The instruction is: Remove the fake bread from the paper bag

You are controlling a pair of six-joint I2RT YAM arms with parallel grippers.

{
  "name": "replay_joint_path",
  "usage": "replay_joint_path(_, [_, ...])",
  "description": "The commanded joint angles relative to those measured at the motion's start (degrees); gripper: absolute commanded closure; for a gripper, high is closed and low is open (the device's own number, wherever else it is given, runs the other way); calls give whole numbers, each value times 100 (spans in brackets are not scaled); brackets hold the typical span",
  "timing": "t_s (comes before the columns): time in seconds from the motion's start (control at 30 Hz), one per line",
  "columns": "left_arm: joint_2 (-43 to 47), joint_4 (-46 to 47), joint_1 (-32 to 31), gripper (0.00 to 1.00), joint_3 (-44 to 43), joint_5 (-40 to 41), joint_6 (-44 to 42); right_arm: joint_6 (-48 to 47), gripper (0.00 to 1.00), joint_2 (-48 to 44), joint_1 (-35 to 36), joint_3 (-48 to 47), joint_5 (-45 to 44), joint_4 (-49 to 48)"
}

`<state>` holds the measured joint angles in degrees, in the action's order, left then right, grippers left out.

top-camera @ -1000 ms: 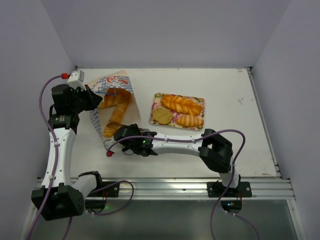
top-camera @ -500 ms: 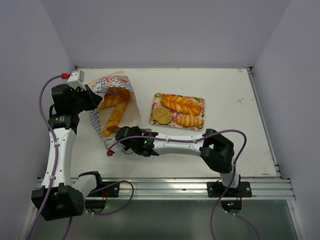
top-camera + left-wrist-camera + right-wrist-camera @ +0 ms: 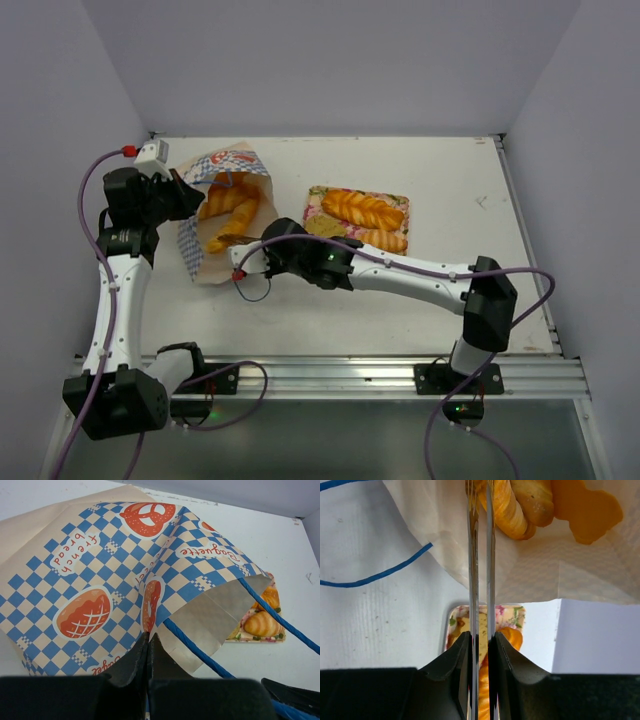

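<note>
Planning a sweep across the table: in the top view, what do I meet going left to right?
left gripper → paper bag → tray

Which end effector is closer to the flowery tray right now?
Right. The right end effector reaches into the paper bag at its mouth, close beside the tray; the left end effector pinches the bag's opposite edge, farther from it.

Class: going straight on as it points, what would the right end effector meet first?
Probably the fake bread in the paper bag's mouth; the right end effector's tips are at the loaves, depth unclear.
</note>
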<state>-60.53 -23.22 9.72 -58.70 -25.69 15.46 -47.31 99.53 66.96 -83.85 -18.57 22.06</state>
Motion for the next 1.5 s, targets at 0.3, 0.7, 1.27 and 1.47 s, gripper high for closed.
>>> replay_joint_path(0.3, [-345, 231, 30, 100, -511, 143, 211, 1100, 100, -1101, -728, -465, 1794, 791])
replay_joint_path(0.7, [-539, 222, 39, 100, -573, 179, 308, 1532, 100, -1102, -1000, -1185, 2270, 1054])
replay_joint_path(1.27, [-776, 187, 30, 100, -854, 275, 308, 1786, 100, -1322, -1194, -1555, 2683, 1274])
replay_joint_path(1.47, [-890, 178, 39, 100, -1003, 284, 334, 1936, 100, -1375, -1291, -1818, 2867, 1371])
